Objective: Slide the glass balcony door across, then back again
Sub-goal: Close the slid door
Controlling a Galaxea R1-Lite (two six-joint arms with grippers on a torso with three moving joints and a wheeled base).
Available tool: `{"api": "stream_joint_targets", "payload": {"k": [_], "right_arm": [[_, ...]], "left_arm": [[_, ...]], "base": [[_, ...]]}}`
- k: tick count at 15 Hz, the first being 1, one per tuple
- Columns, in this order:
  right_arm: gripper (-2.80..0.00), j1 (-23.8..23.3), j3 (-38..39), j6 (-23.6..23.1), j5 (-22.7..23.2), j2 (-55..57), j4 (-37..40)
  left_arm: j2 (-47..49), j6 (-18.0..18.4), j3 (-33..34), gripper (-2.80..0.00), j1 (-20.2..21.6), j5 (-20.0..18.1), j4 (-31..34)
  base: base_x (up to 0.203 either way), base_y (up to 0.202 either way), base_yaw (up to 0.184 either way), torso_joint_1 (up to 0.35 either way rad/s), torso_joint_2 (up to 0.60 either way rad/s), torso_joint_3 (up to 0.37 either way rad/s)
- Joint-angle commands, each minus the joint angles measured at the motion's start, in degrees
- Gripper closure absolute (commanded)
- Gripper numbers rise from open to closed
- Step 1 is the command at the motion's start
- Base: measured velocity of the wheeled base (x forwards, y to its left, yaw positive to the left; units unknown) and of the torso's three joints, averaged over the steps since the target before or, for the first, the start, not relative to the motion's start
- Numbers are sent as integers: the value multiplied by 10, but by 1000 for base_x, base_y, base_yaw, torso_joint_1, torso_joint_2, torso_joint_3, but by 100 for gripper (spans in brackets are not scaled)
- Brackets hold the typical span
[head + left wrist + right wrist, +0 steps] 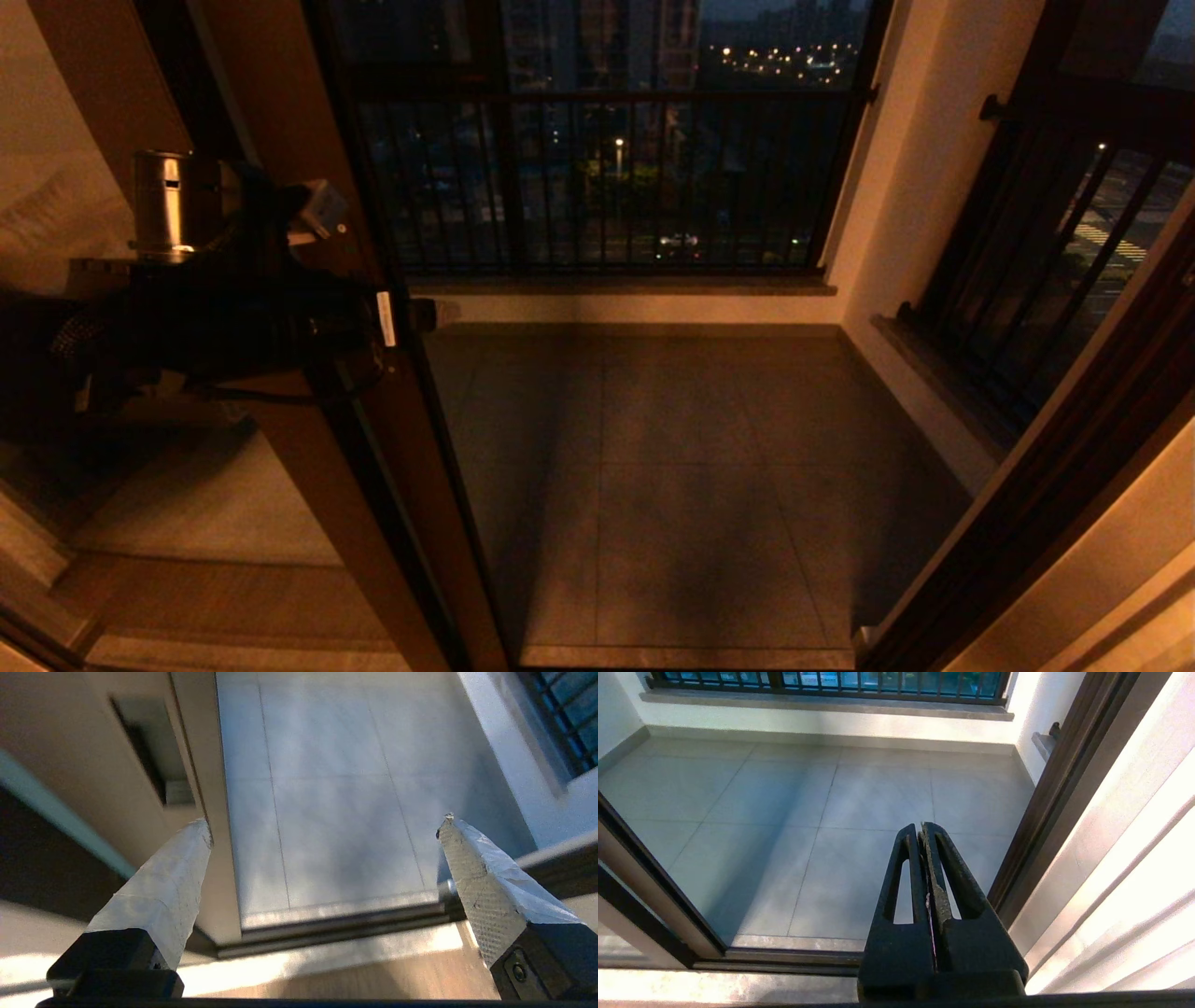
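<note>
The glass balcony door (373, 448) stands at the left of the head view, its dark reddish-brown stile slanting down, and the doorway to its right is open. My left gripper (411, 315) is at that stile's edge at mid height. In the left wrist view the gripper (327, 823) is open wide. One taped finger (163, 891) rests against the door's edge just below the recessed handle slot (149, 760); the other finger (481, 886) is out in the opening. My right gripper (921, 826) is nearly shut, hanging before the doorway; it does not show in the head view.
Grey balcony floor tiles (700, 467) lie beyond the floor track (336, 928). A black-barred railing window (607, 177) closes the far side, with another (1055, 261) on the right wall. The fixed dark jamb (1074, 467) bounds the opening on the right.
</note>
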Motion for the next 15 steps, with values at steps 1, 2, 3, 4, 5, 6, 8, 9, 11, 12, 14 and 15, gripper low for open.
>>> {"api": "stream_joint_targets", "payload": {"k": [1, 2, 3, 4, 5, 6, 8, 9, 11, 12, 14, 15], "right_arm": [[0, 0, 2, 0, 0, 0, 0], [0, 0, 2, 0, 0, 0, 0], [0, 0, 2, 0, 0, 0, 0], [0, 0, 2, 0, 0, 0, 0], [0, 0, 2, 0, 0, 0, 0], [0, 0, 2, 0, 0, 0, 0], [0, 0, 2, 0, 0, 0, 0], [0, 0, 2, 0, 0, 0, 0], [0, 0, 2, 0, 0, 0, 0], [0, 0, 2, 0, 0, 0, 0], [0, 0, 2, 0, 0, 0, 0], [0, 0, 2, 0, 0, 0, 0]], "left_arm": [[15, 0, 10, -280, 0, 5, -7], [5, 3, 38, -280, 1, 10, -9], [-13, 6, 60, -280, 5, 14, -10], [-29, 5, 66, -280, 8, 13, -11], [-35, 6, 63, -280, 1, 15, -11], [-38, 7, 53, -280, -6, 19, -11], [-44, 7, 44, -280, -8, 32, -11], [-41, 7, 43, -280, -7, 38, -11], [-17, 8, 37, -280, -4, 41, -18], [-7, 9, 32, -280, 0, 46, -33], [-1, 16, 29, -280, 0, 48, -54], [8, 20, 25, -280, 1, 49, -54]], "base": [[0, 0, 0, 0, 0, 0], [0, 0, 0, 0, 0, 0], [0, 0, 0, 0, 0, 0], [0, 0, 0, 0, 0, 0], [0, 0, 0, 0, 0, 0], [0, 0, 0, 0, 0, 0], [0, 0, 0, 0, 0, 0], [0, 0, 0, 0, 0, 0], [0, 0, 0, 0, 0, 0], [0, 0, 0, 0, 0, 0], [0, 0, 0, 0, 0, 0], [0, 0, 0, 0, 0, 0]]}}
